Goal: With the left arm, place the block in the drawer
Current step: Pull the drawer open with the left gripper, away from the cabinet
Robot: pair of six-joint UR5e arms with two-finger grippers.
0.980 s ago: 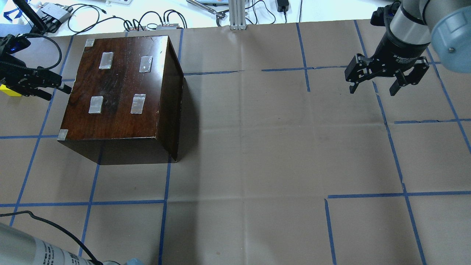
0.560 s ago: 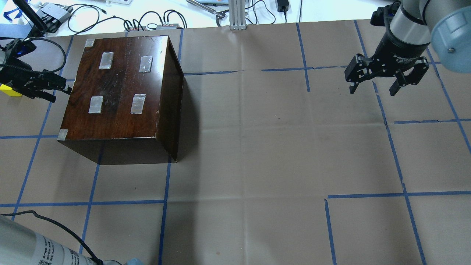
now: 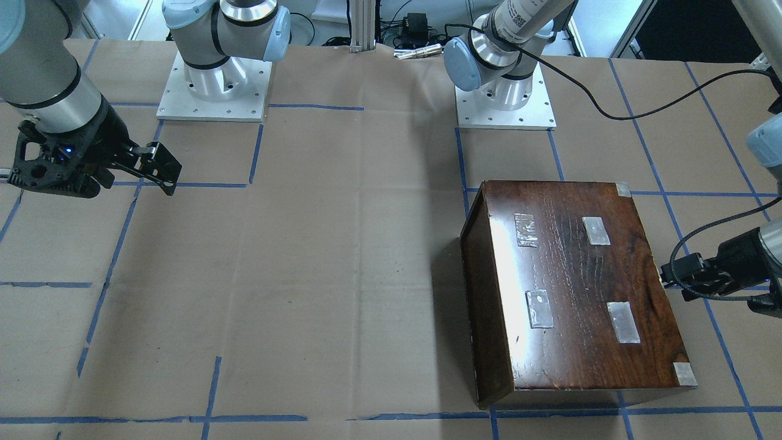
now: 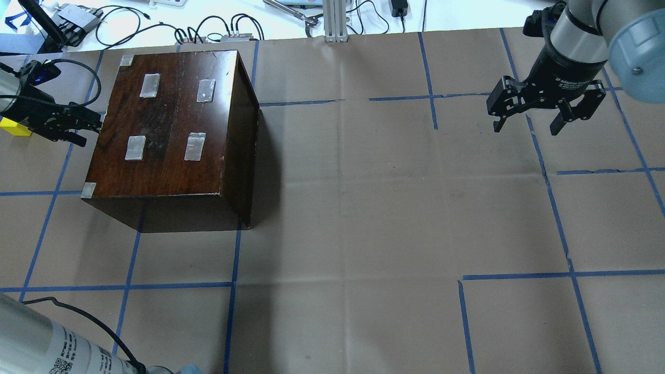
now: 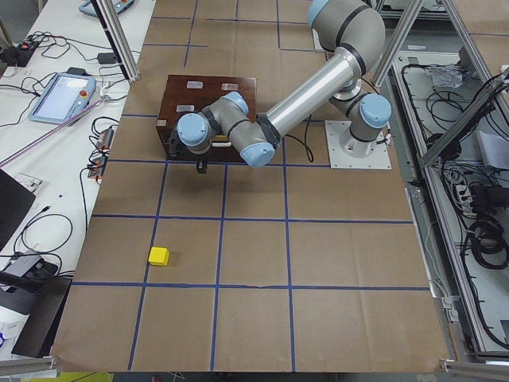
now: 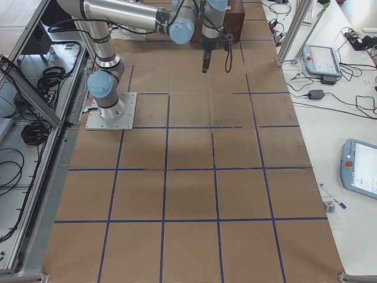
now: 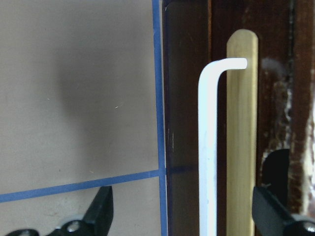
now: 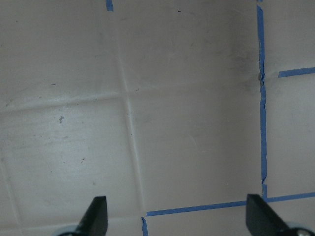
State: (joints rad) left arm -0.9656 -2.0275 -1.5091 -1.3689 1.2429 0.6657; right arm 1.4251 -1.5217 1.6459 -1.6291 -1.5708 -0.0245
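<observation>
The yellow block (image 4: 12, 128) lies on the table left of the dark-brown box (image 4: 171, 140), behind my left gripper; it also shows in the exterior left view (image 5: 158, 255). My left gripper (image 4: 85, 127) is open and empty, its fingertips right at the box's left face. In the left wrist view, my left gripper (image 7: 187, 216) straddles the drawer's dark front (image 7: 179, 123), which has a white bar handle (image 7: 208, 147) beside a pale wood strip (image 7: 241, 132). The drawer does not stick out of the box. My right gripper (image 4: 524, 127) is open and empty, far right.
The box top carries several tape patches (image 4: 195, 146). Cables and devices (image 4: 218, 31) lie past the table's far edge. A black cable (image 3: 611, 110) loops off the left arm. The right wrist view shows only brown paper with blue tape lines (image 8: 262, 98).
My left gripper has come down a little, staying at the box's left face. The block, the box and the right arm have not moved.
</observation>
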